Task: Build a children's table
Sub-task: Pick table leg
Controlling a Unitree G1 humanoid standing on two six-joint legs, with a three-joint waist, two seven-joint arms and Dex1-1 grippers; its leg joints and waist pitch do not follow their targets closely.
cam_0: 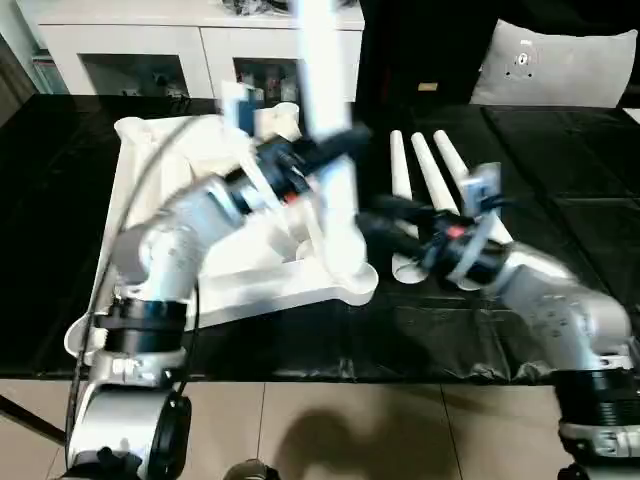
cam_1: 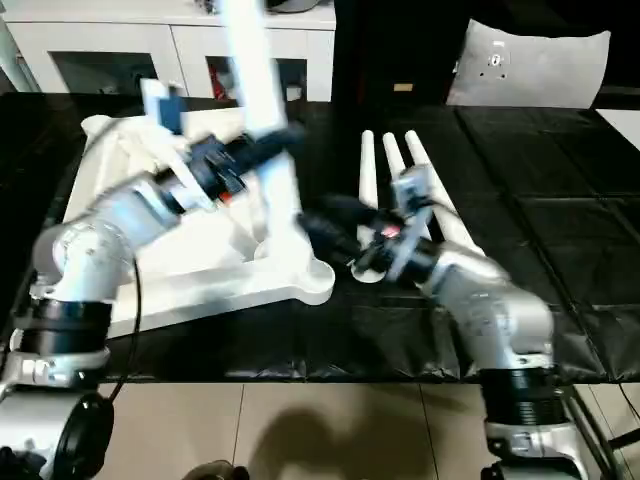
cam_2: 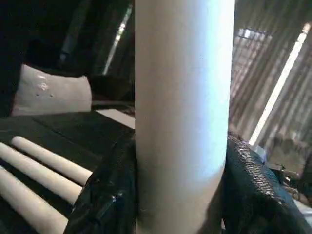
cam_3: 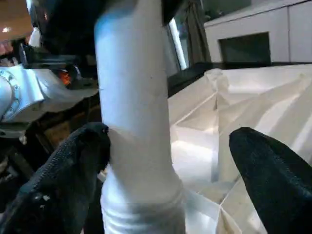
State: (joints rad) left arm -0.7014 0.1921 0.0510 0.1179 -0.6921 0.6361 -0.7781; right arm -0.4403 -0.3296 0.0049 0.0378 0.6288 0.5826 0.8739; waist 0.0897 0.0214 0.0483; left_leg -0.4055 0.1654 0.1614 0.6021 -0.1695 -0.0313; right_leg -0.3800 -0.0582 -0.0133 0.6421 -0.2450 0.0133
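The white tabletop (cam_0: 285, 288) lies upside down on the black table, ribs up. One white tube leg (cam_0: 328, 80) is held upright in the air by its near right corner. My left gripper (cam_0: 325, 150) is shut on this leg about halfway up; in the left wrist view the leg (cam_2: 183, 112) fills the gap between the black fingers (cam_2: 105, 195). My right gripper (cam_0: 375, 225) is open just right of the leg's lower end. In the right wrist view one of its fingers (cam_3: 68, 165) overlaps the leg's edge while the other stays apart.
Three more white legs (cam_0: 430, 170) lie side by side on the black table cover (cam_0: 570, 210), right of the tabletop. A white cabinet (cam_0: 130, 45) stands behind the table and a white cushion (cam_0: 555, 65) at the back right. Tiled floor (cam_0: 330, 430) lies below the table's front edge.
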